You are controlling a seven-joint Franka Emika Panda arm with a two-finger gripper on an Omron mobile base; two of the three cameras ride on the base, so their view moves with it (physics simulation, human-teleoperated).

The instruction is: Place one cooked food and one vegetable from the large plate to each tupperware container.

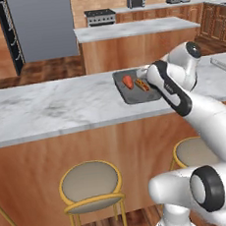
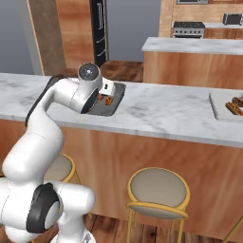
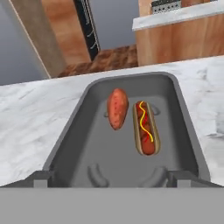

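Note:
A dark grey tupperware container (image 3: 78,144) lies on the marble counter. Inside it, side by side, are a speckled red-orange tapered vegetable (image 3: 117,108) and a hot dog (image 3: 145,127) with a mustard line. My gripper (image 3: 111,179) hovers just above the container's near end, open, with nothing between its fingertips (image 3: 41,179). In the left base view the same container (image 1: 128,97) is partly hidden by my arm. A pale tupperware container (image 2: 219,112) sits far to the right and holds another hot dog (image 2: 233,108) and a brownish piece (image 2: 237,100). The large plate is out of view.
The marble counter (image 1: 50,109) stretches wide to the left of the dark container. Two round stools (image 1: 90,182) stand below its front edge. A second counter and a stove stand further back.

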